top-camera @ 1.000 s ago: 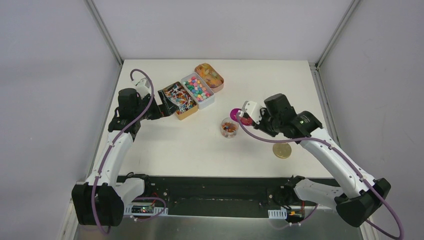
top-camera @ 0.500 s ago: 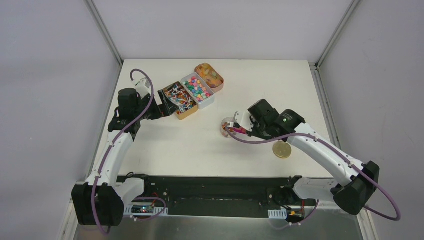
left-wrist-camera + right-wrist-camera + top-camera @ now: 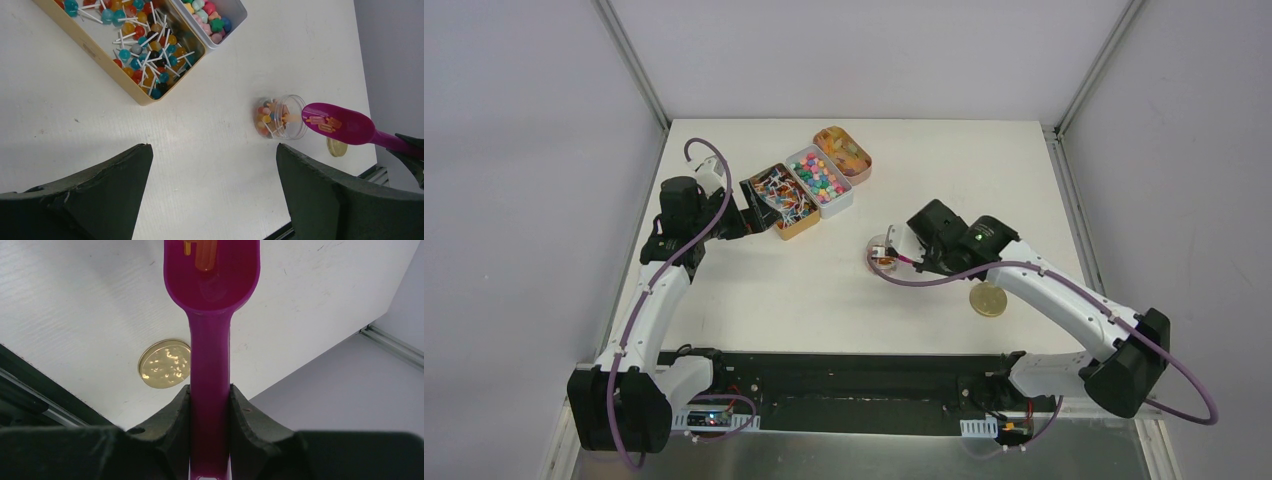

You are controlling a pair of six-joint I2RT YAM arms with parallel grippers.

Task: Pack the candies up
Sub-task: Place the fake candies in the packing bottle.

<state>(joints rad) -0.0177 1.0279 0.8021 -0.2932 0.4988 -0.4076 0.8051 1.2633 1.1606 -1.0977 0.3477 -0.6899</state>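
I have the right gripper (image 3: 210, 395) clamped on the handle of the magenta scoop (image 3: 340, 126). Its bowl is tipped down so the few orange candies (image 3: 322, 122) slide out, and its tip is at the rim of the clear jar (image 3: 280, 117), which already holds a mixed layer. The left gripper (image 3: 215, 165) hangs spread wide at 9 o'clock of the lollipop tin (image 3: 784, 203), out of the way. Since a second ago the right arm has brought the scoop from the jar's 1 o'clock down to its 3 o'clock side; the left arm has not moved.
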